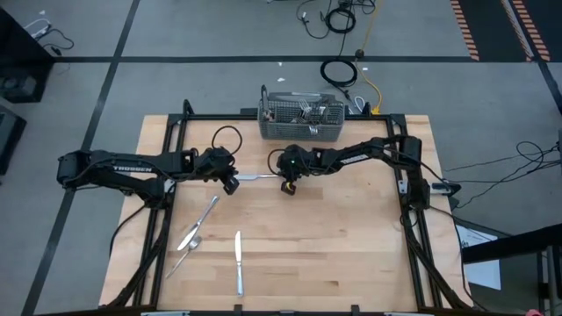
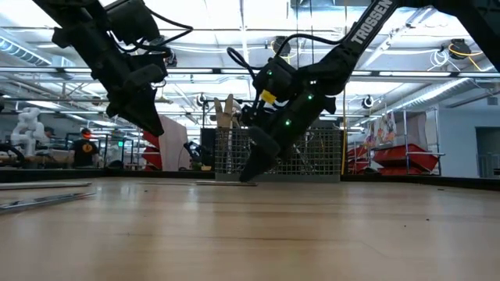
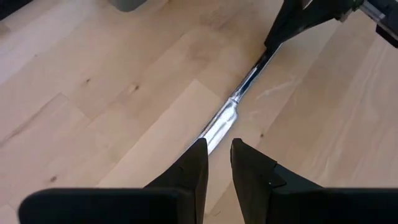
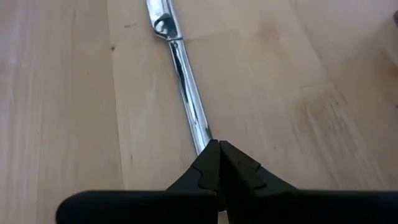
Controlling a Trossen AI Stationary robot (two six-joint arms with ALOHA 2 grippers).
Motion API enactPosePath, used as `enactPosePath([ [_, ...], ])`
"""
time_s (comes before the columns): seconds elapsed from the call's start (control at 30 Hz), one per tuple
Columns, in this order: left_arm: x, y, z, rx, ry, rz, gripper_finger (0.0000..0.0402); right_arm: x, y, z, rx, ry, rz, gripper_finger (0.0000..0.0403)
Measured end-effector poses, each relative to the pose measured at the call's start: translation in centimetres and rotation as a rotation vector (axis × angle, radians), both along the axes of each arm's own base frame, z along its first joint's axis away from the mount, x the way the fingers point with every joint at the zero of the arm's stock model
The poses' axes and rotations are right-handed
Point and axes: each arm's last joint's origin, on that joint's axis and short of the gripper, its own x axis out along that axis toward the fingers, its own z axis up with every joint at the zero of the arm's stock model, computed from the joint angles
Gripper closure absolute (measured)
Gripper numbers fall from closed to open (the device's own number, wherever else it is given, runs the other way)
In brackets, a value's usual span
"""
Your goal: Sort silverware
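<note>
now a table knife [image 1: 257,176] lies flat on the desk [image 1: 351,254] between both arms; the right gripper [image 1: 288,186] has its jaws clenched on one end, the left gripper [image 1: 230,184] has its jaws slightly apart over the other end.

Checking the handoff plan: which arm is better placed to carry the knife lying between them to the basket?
Right, probably. The right hand is shut on the knife, and the basket sits nearby. The left hand hovers at the other end, slightly parted.
</note>
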Motion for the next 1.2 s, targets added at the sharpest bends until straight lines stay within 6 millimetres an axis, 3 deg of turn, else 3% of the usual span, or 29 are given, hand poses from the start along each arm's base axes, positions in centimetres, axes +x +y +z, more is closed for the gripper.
enactPosePath([
  [0.5,-0.1,0.0,-0.1,-0.004,0.006,0.003,0.0325,-1.0,1.5,-1.0,0.052,0.165,0.006,0.0403],
  [0.7,-1.2,-0.7,-2.6,0.062,0.113,-0.145,0.0325,-1.4,1.7,-1.3,0.057,0.172,0.01,0.0403],
  [0.9,-2.2,-1.6,-5.7,0.032,0.044,-0.158,0.0325,-2.3,2.0,-1.3,0.086,0.175,0.016,0.0403],
  [1.2,-1.7,-1.7,-5.5,0.081,-0.061,-0.144,0.0325,-4.9,2.7,-1.5,0.104,0.196,0.012,0.0403],
])
